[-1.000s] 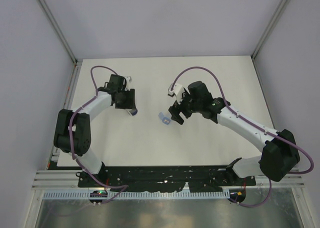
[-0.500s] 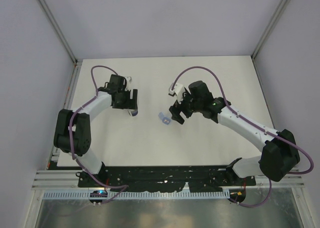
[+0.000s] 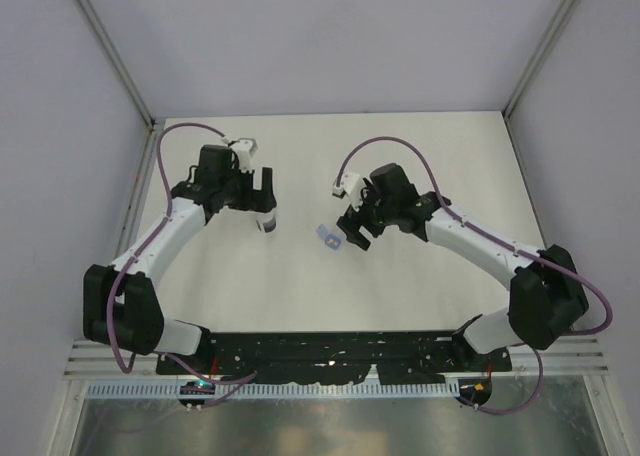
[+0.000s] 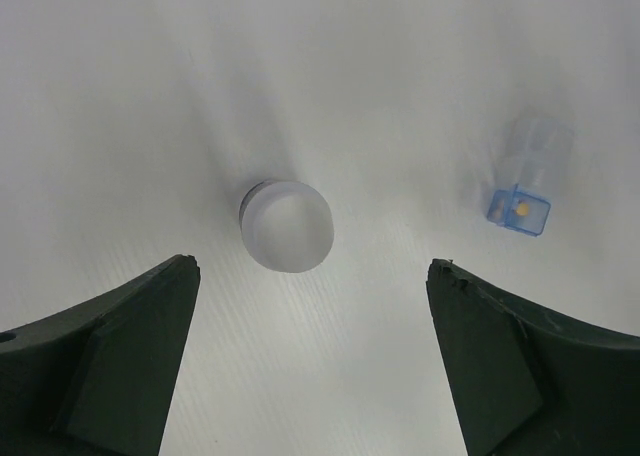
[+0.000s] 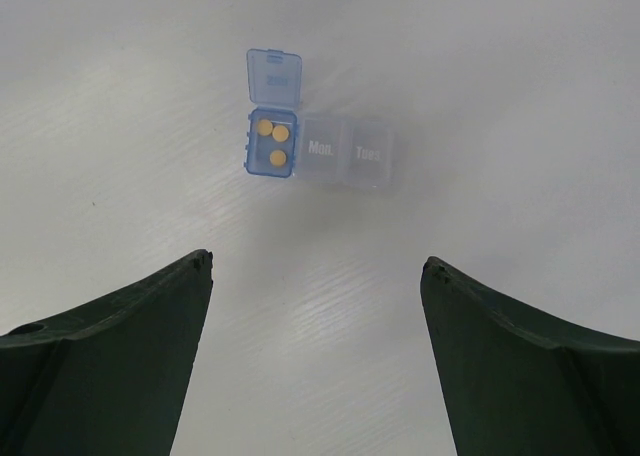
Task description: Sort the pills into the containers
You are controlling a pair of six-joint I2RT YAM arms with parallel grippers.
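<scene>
A round dark bottle with a white cap [image 4: 286, 226] stands upright on the table, also visible as the bottle [image 3: 268, 224] in the top view. My left gripper [image 4: 312, 266] hangs open above it, apart from it, nothing between the jaws; from above the left gripper [image 3: 261, 203] is just behind the bottle. A small clear pill box [image 5: 345, 153] marked "Mon." and "Tues" lies flat, its blue end compartment [image 5: 271, 142] open with three yellow pills [image 5: 277, 159] inside. My right gripper [image 5: 317, 261] is open and empty to the right of the box. From above, the right gripper [image 3: 351, 234] is just right of the pill box [image 3: 326, 236].
The white table [image 3: 400, 276] is enclosed by pale walls with metal corner posts [image 3: 110, 66]. The black mounting rail [image 3: 340, 351] runs along the near edge. In the left wrist view the pill box [image 4: 526, 176] lies to the right of the bottle.
My left gripper has opened wide, let go of the white-capped bottle and drawn back from it; the bottle stays upright. The right arm has shifted only slightly.
</scene>
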